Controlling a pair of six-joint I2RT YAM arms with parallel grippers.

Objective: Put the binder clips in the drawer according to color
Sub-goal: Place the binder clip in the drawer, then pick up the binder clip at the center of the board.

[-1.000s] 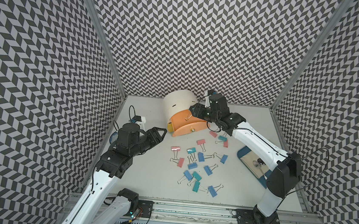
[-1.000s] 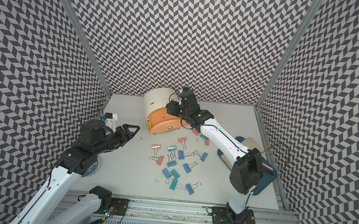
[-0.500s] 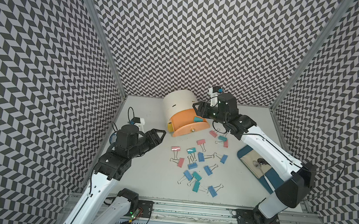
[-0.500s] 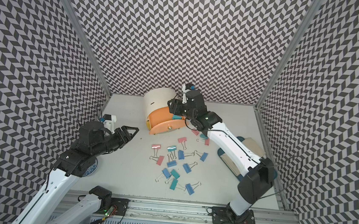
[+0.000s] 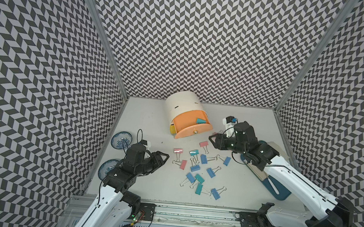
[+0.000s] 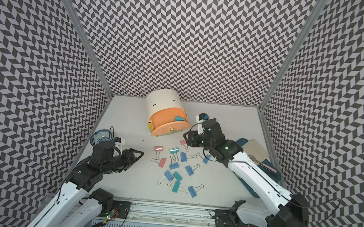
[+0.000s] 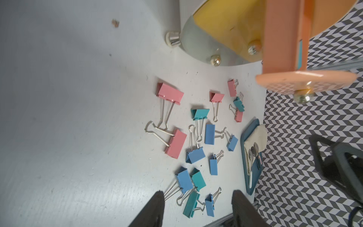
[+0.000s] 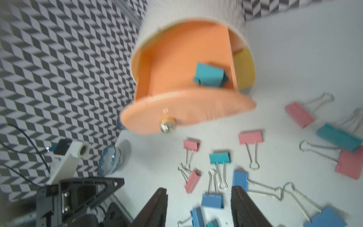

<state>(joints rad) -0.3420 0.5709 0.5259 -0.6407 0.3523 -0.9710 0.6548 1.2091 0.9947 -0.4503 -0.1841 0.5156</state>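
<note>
**Both tools open and empty; one teal clip in the orange drawer**

The left tool (image 5: 165, 157) hangs over bare white worktop (image 5: 148, 183) at the left edge of the clip spread, pointing toward it. In its wrist view the two dark fingers (image 7: 155, 208) stand well apart with nothing between them.

The right tool (image 5: 212, 141) hovers just beside the right end of the drawer front. Its jaws are also spread wide and hold nothing, as its wrist view shows (image 8: 199, 204).

The orange half-round drawer (image 5: 186, 124) is pulled out of a cream cylindrical cabinet (image 5: 181, 105) at the back of the worktop. A single teal clip (image 5: 201, 121) lies inside it, against the right wall. A yellow drawer (image 5: 171, 129) below it shows only a sliver.

The remaining binder clips (image 5: 203, 159), with pink, teal and blue bodies and silver wire handles, lie scattered on the worktop between the two arms. One pink clip (image 5: 203, 144) lies near the right tool's tips.

Two blue-and-white patterned dishes (image 5: 121, 139) sit by the left wall. A dark blue tray (image 5: 281, 193) with a beige cloth lies under the right arm.
</note>
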